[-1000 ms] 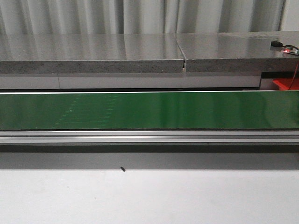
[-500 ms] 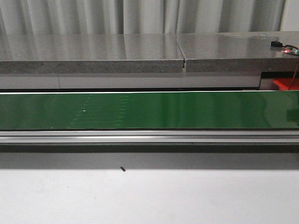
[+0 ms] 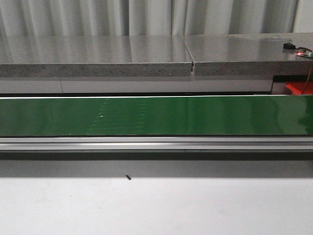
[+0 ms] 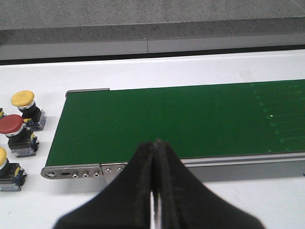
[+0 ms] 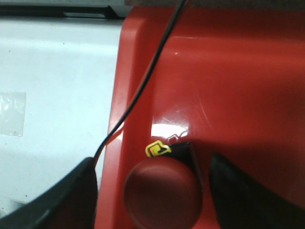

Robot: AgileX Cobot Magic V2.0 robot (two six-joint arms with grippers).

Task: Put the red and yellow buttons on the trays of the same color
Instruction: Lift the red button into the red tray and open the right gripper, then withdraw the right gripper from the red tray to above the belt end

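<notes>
Right wrist view: right gripper [image 5: 152, 191] spread around round red button [image 5: 163, 193] on glossy red tray [image 5: 238, 86]; left gripper [image 4: 155, 191] closed, empty.

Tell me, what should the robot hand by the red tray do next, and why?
Probably lift the right gripper straight up and away. Its fingers stand open on either side of the red button, which already sits inside the red tray, so that button looks delivered.

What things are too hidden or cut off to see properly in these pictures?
- Third button, left wrist view: cut by the picture edge.
- Red button, right wrist view: body hidden under its cap, bottom edge cuts it.
- Red tray, front view: only a corner shows.
- Yellow tray: in no view.
- Both arms: absent from front view.
</notes>
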